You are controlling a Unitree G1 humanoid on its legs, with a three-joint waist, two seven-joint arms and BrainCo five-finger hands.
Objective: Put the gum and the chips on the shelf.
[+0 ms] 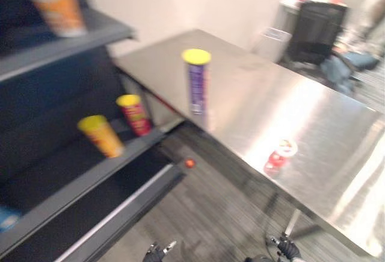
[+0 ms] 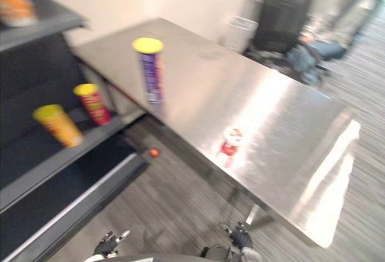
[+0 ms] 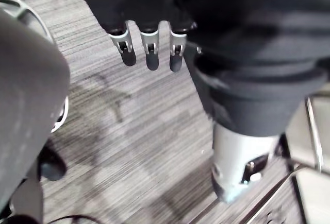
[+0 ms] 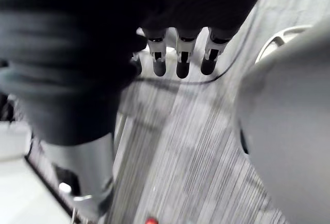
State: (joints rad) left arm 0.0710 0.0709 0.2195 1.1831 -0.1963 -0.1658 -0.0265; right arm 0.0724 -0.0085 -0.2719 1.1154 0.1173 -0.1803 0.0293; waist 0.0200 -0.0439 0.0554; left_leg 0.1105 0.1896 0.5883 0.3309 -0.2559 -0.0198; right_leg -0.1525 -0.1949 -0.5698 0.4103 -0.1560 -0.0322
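A tall purple chips can (image 1: 197, 84) with a yellow lid stands upright near the left edge of the steel table (image 1: 313, 111). The gum (image 1: 280, 154), a small red and white tub, sits further right near the table's front edge. To the left is the dark shelf (image 1: 90, 174). My left hand (image 1: 157, 251) and right hand (image 1: 287, 249) hang low over the floor, far from both items. In the wrist views the left hand's fingers (image 3: 151, 54) and the right hand's fingers (image 4: 180, 62) are straight and hold nothing.
On the shelf stand a yellow-orange can (image 1: 101, 135), a red can (image 1: 134, 115) and, higher up, an orange can (image 1: 53, 4). A small red thing (image 1: 190, 162) lies on the floor below the table. Behind the table are a white bin (image 1: 272, 42), a black chair (image 1: 316, 30) and a seated person (image 1: 352, 60).
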